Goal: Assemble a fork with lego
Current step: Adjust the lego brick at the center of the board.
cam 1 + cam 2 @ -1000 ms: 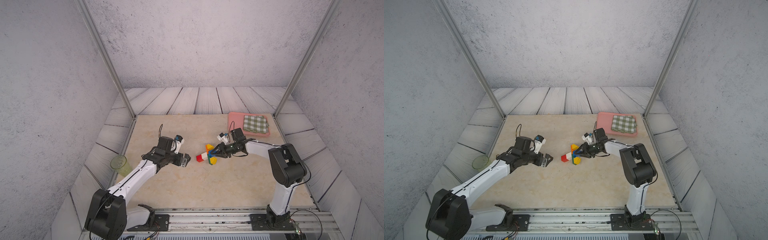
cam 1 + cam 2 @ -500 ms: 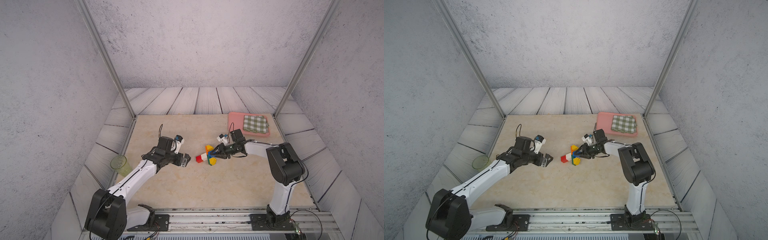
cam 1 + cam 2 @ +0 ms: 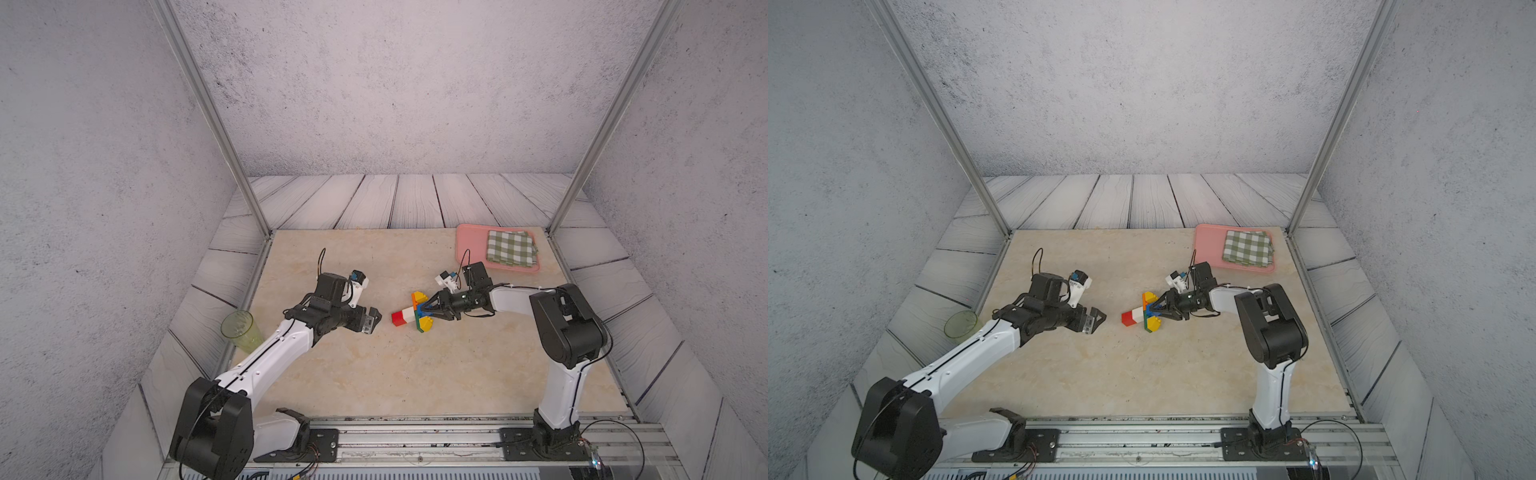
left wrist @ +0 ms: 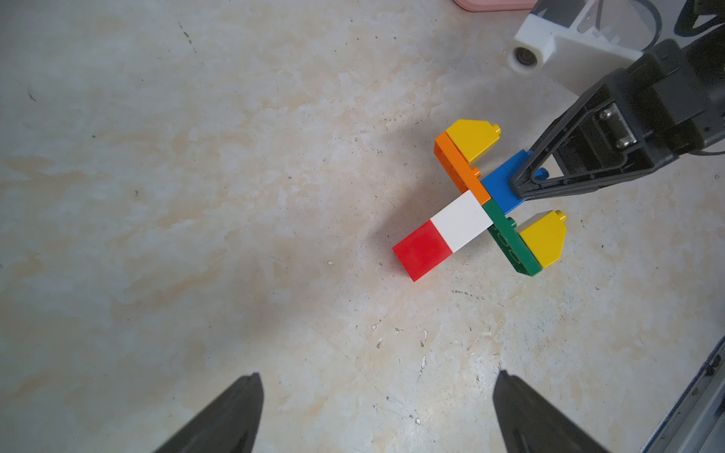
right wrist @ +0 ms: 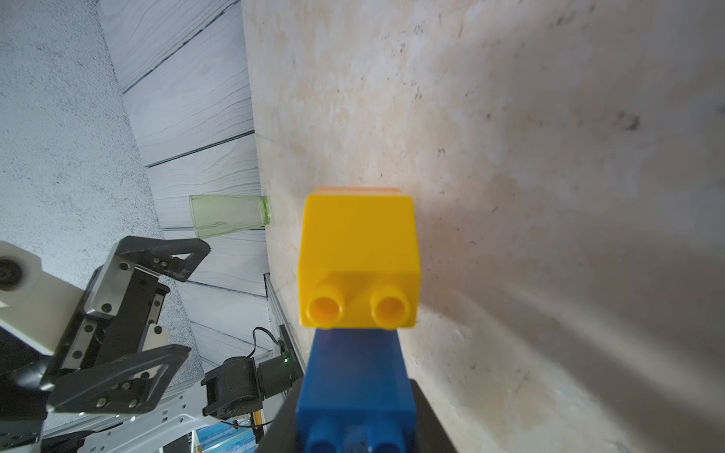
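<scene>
1. Little has moved in the last second. The right arm (image 3: 567,328) has drifted slightly inward at the elbow, and the right gripper and the fork (image 3: 409,314) have sunk slightly, while the left gripper stays where it was.
2. The right gripper (image 3: 424,309) is clamped on the fork's blue prong (image 4: 496,188), with one finger above it and one beneath.
3. The left gripper (image 3: 375,319) is spread wide and empty. It is near the fork's handle end but apart from it.
4. The fork sits mid-table (image 3: 374,374) between the grippers, fully joined.
   - A red brick (image 4: 421,249) and a white brick (image 4: 461,221) form the handle.
   - An orange-green crossbar (image 4: 457,166) caps the handle.
   - The yellow prongs (image 4: 472,139) flank the blue one, pointing toward the right gripper.
5. The prong end may be raised slightly off the table; the views do not settle this.
</scene>
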Tool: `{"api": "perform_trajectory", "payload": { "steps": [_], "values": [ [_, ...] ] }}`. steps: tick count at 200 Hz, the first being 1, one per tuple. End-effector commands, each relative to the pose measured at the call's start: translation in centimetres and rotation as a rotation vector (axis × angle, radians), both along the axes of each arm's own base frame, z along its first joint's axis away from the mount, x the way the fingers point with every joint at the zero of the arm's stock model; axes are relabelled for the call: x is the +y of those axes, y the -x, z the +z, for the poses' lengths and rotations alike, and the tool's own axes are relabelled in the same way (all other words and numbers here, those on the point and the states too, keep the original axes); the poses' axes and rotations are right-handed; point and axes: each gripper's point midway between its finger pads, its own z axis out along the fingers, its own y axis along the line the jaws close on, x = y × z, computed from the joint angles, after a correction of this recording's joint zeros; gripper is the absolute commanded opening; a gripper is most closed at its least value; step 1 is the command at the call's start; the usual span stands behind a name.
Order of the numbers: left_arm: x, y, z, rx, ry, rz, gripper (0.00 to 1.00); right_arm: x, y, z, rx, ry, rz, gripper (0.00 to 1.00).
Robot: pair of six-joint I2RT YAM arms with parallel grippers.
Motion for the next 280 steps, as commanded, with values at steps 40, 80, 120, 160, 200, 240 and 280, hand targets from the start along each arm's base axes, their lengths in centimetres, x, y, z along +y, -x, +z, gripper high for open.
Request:
{"api": "perform_trajectory", "payload": {
  "steps": [40, 80, 120, 160, 200, 240, 280],
  "values": [
    [-0.1, 0.4, -0.9, 0.031, -0.017, -0.010, 0.98, -1.0, 0.2, -3.4, 0.091, 0.018, -0.046, 0.47],
    [0.0, 0.4, -1.0, 0.036, -0.020, -0.008, 0.98, -1.5, 0.1, -4.3, 0.111, 0.023, -0.074, 0.58],
    [0.0, 0.3, -1.1, 0.039, -0.021, -0.005, 0.98, -2.4, 0.1, -5.0, 0.120, 0.063, -0.104, 0.71],
    [0.0, 0.2, -1.0, 0.036, -0.023, -0.003, 0.98, -4.0, 0.6, -5.5, 0.125, 0.187, -0.109, 0.92],
    [0.2, -0.2, -0.7, 0.019, -0.031, 0.014, 0.98, -6.0, 0.9, -5.3, 0.102, 0.363, -0.098, 0.99],
    [0.4, -0.6, 0.2, -0.011, -0.033, 0.027, 0.98, -8.1, 1.2, -4.8, 0.080, 0.506, -0.091, 0.99],
    [0.6, -0.8, 1.0, -0.042, -0.034, 0.038, 0.98, -9.9, 1.2, -4.1, 0.037, 0.627, -0.085, 0.99]
  ]
}}
